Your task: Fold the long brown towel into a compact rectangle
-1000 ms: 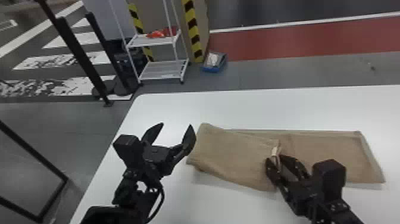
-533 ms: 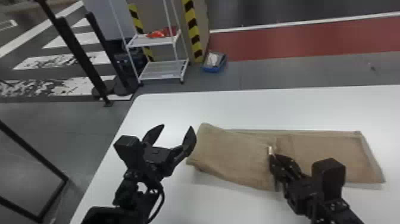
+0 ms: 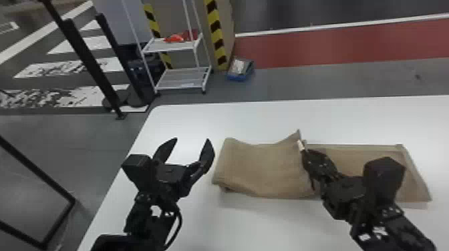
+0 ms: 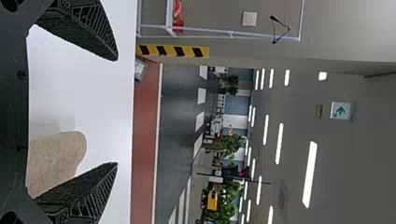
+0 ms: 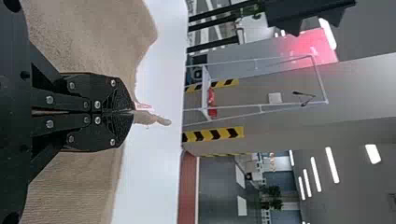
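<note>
The brown towel [image 3: 267,167] lies on the white table with its left portion folded over and its right portion flatter. My right gripper [image 3: 302,150] is shut on the edge of the folded layer near the towel's middle, where a corner peaks up. In the right wrist view, the fingers of my right gripper [image 5: 133,111] are together on the towel [image 5: 88,42], a bit of cloth poking past the tips. Left of the towel, my left gripper [image 3: 192,145] stands open above the table. In the left wrist view my left gripper [image 4: 116,112] has the towel [image 4: 56,158] near one finger, nothing gripped.
The white table [image 3: 207,120] extends behind and in front of the towel, its left edge running beneath the left arm. Beyond it on the floor stand a white wire shelf [image 3: 182,78], black posts and a blue box [image 3: 240,69].
My right gripper has closed on the folded layer's edge and lifted several centimetres, raising a corner of the towel into a peak. My left arm has stayed still.
</note>
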